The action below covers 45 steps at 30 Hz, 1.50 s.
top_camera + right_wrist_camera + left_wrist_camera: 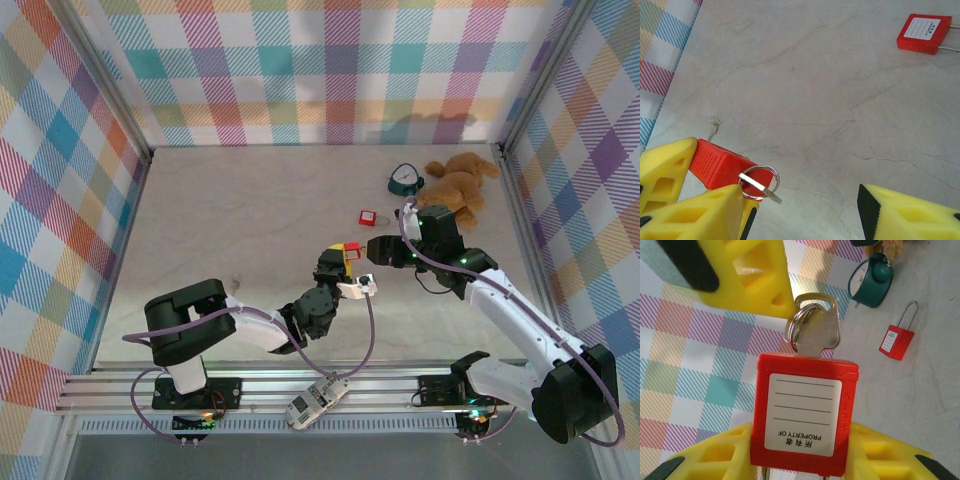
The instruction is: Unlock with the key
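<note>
The left fingers (705, 455) are narrowed onto the body of a red padlock (802, 410), one yellow wedge on each side face, with its white label toward the wrist camera. So the left gripper (338, 265) is holding the lock above the desk (250, 200), near the middle of the workspace. The shackle end points back toward the wrist and is mostly cut off by the frame edge.

The key (819, 332) is already seated in the opposite end and carries a split ring (799, 327). Its long axis carries on the lock's own long axis, pointing away from the left wrist and toward the right arm.

The right gripper (800, 200) stands wide with nothing between its fingers. One right finger (910, 215) is well off to one side. The key's flat head sits just beside the yellow wedges on the other side, apparently not touching them. In that crowded corner I cannot say for certain which wedge belongs to which arm.

The right arm is the nearer free one. The coming move looks like a small sideways shift to centre the key head in the gap. Then the fingers would close on its flat faces and take the lock while the left lets go.

Farther out on the desk lie a second padlock (367, 217), a teal alarm clock (405, 180) and a plush bear (460, 185), all well apart from the work.
</note>
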Each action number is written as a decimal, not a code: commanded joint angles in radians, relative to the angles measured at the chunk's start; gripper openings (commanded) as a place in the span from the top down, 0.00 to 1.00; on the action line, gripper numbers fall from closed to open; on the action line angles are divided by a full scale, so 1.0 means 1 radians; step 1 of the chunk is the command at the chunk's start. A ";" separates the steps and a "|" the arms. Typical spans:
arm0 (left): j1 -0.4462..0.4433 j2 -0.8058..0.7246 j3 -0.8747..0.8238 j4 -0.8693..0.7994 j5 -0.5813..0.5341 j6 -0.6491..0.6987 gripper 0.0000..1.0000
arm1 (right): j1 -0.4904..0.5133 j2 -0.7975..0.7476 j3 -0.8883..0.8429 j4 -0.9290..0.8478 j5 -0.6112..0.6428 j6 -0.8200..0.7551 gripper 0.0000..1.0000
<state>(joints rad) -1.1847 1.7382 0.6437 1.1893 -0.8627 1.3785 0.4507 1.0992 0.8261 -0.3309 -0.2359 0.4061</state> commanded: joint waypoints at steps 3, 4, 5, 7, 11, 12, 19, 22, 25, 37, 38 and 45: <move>-0.026 -0.004 -0.011 0.085 -0.015 0.001 1.00 | -0.007 0.009 0.017 0.009 0.004 -0.012 0.37; -0.030 -0.004 -0.013 0.093 -0.012 0.006 1.00 | -0.008 0.016 0.021 0.008 0.011 -0.012 0.37; -0.033 -0.003 -0.015 0.103 -0.014 0.012 1.00 | -0.007 0.024 0.027 0.007 0.018 -0.013 0.37; -0.036 -0.006 -0.016 0.116 -0.015 0.024 1.00 | -0.007 0.039 0.034 0.009 0.022 -0.015 0.37; -0.044 -0.015 -0.022 0.127 -0.019 0.035 1.00 | -0.008 0.062 0.041 0.011 0.031 -0.007 0.38; -0.046 -0.014 -0.024 0.131 -0.019 0.037 1.00 | -0.007 0.061 0.039 0.013 0.035 -0.005 0.38; -0.053 -0.009 -0.027 0.151 -0.024 0.063 1.00 | -0.008 0.048 0.038 -0.016 0.038 0.005 0.38; -0.053 -0.004 -0.020 0.150 -0.023 0.074 1.00 | -0.009 0.019 0.048 -0.032 0.026 0.011 0.37; -0.051 -0.001 -0.015 0.150 -0.026 0.081 1.00 | -0.029 -0.011 0.074 -0.065 0.006 0.041 0.33; -0.052 0.033 0.033 0.151 -0.023 0.117 1.00 | -0.214 0.027 -0.135 0.391 -0.568 0.536 0.24; -0.051 0.037 0.037 0.153 -0.022 0.122 1.00 | -0.215 0.028 -0.151 0.416 -0.573 0.559 0.24; -0.050 0.059 0.073 0.153 -0.012 0.128 1.00 | -0.212 0.035 -0.220 0.502 -0.630 0.632 0.22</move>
<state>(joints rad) -1.2293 1.7836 0.6827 1.2827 -0.8768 1.4975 0.2352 1.1316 0.6262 0.0467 -0.7830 0.9573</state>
